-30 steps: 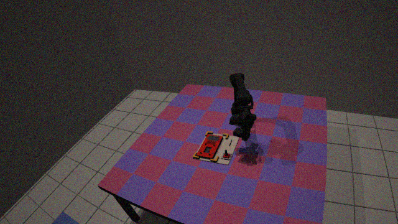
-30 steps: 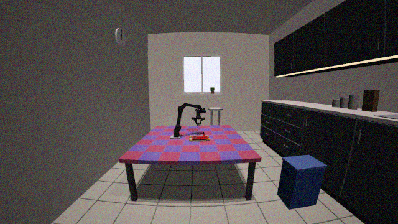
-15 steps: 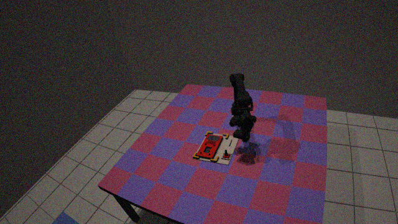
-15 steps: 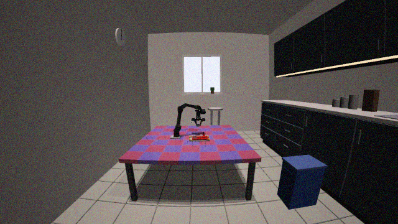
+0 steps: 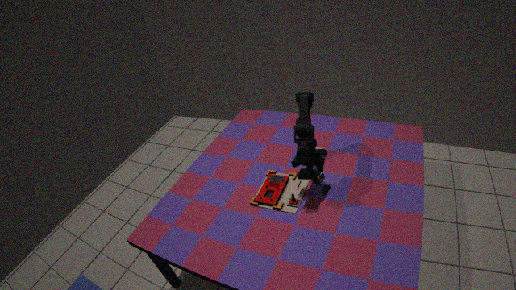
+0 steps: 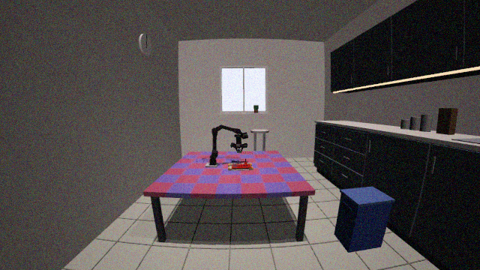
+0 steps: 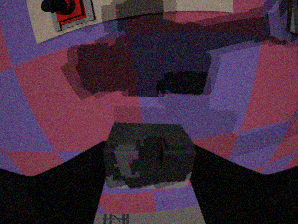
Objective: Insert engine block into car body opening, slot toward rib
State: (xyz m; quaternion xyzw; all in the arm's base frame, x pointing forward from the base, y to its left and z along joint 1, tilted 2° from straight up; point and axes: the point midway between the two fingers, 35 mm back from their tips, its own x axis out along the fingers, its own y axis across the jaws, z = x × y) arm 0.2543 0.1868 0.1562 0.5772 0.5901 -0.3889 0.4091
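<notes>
While the arm (image 5: 304, 133) (image 6: 214, 142) reaches out over the checkered table (image 5: 314, 246) (image 6: 225, 189) (image 7: 35, 100), the pincer (image 5: 312, 176) (image 6: 238, 150) (image 7: 148, 148) points downward and is clenched on the engine block (image 6: 239, 151) (image 7: 149, 155). The block is dark grey and boxy, seated between the two black fingers, one finger against each side. It is raised clear of the table, outside the car body. Its slot side cannot be identified with certainty in the dim light. Below the pincer and off to one side lies the pale board (image 5: 288, 205) (image 6: 240, 172) (image 7: 40, 26). The red car body (image 5: 278, 188) (image 6: 240, 166) rests flat on that board, on the portion farther from the pincer, with yellow brackets (image 5: 269, 172) at its corners. A dark opening is visible in the body's upper face; the rib cannot be made out. Nearer the pincer than the car body, on the same board, stands a small red part with a black knob (image 5: 293, 200) (image 7: 70, 16). Shadows fall on the table beneath the pincer, beside the board. The block is not yet inserted, and the pincer is not released.
</notes>
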